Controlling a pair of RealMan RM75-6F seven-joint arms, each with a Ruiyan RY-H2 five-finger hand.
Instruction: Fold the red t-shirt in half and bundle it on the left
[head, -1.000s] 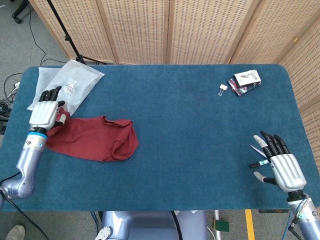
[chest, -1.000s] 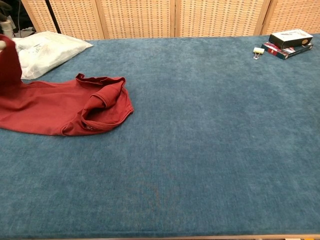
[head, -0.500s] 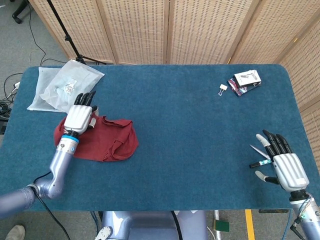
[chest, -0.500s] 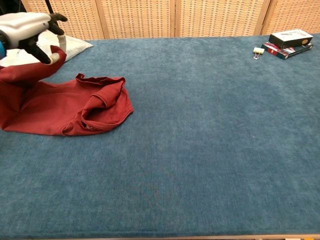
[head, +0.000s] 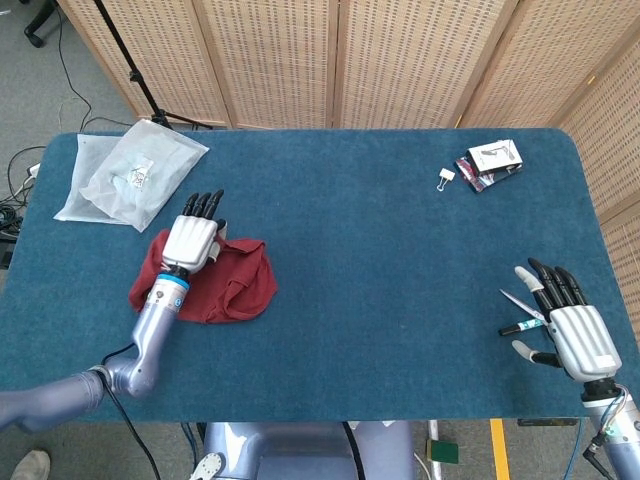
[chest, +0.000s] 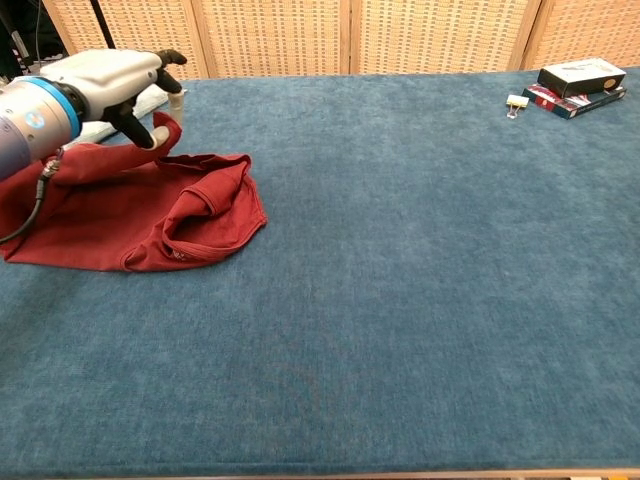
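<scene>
The red t-shirt (head: 235, 285) (chest: 150, 215) lies crumpled at the left of the blue table (head: 380, 250). My left hand (head: 193, 240) (chest: 120, 85) hovers over the shirt's far edge and pinches a lifted fold of red cloth between thumb and fingers. The held fold is pulled rightward over the rest of the shirt. My right hand (head: 565, 325) hovers near the table's right front edge with its fingers spread and nothing in it; the chest view does not show it.
A white plastic bag (head: 125, 175) (chest: 150, 100) lies at the back left, just behind the shirt. A binder clip (head: 445, 178) (chest: 516, 102) and small boxes (head: 490, 162) (chest: 578, 85) sit at the back right. A pen (head: 517, 326) lies by my right hand.
My left hand has carried the shirt's left edge rightward, from beside the plastic bag to above the shirt's middle, folding the cloth over. The right hand has barely moved.
</scene>
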